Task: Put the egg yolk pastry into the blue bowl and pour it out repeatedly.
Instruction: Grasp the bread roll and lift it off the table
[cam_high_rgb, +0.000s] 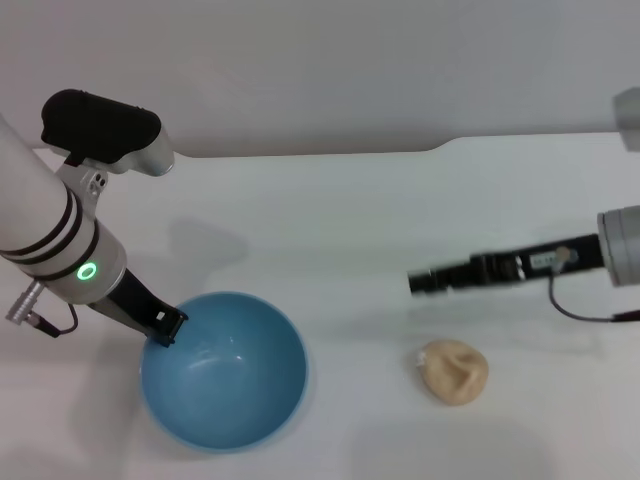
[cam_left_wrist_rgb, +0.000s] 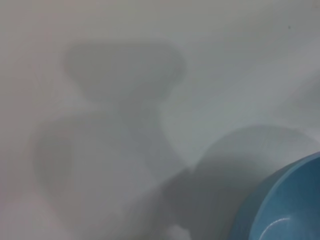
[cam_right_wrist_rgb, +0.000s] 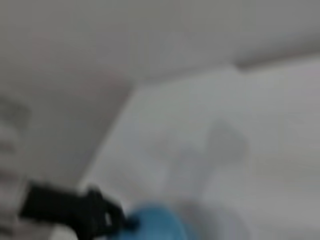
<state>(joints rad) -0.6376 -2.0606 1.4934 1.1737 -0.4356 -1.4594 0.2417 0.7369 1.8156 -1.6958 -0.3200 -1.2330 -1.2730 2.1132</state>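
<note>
Blue bowl (cam_high_rgb: 225, 372) sits upright, its far-left rim clamped by the left gripper (cam_high_rgb: 165, 328). Right of the bowl lies the egg yolk pastry (cam_high_rgb: 454, 371); beyond it hovers the right gripper (cam_high_rgb: 418, 282), its grip state unclear.

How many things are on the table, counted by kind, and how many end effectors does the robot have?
Blue bowl: 1
Egg yolk pastry: 1
End effectors: 2, the left end effector at the bowl's rim, the right end effector above the table beyond the pastry
Total: 4
</note>
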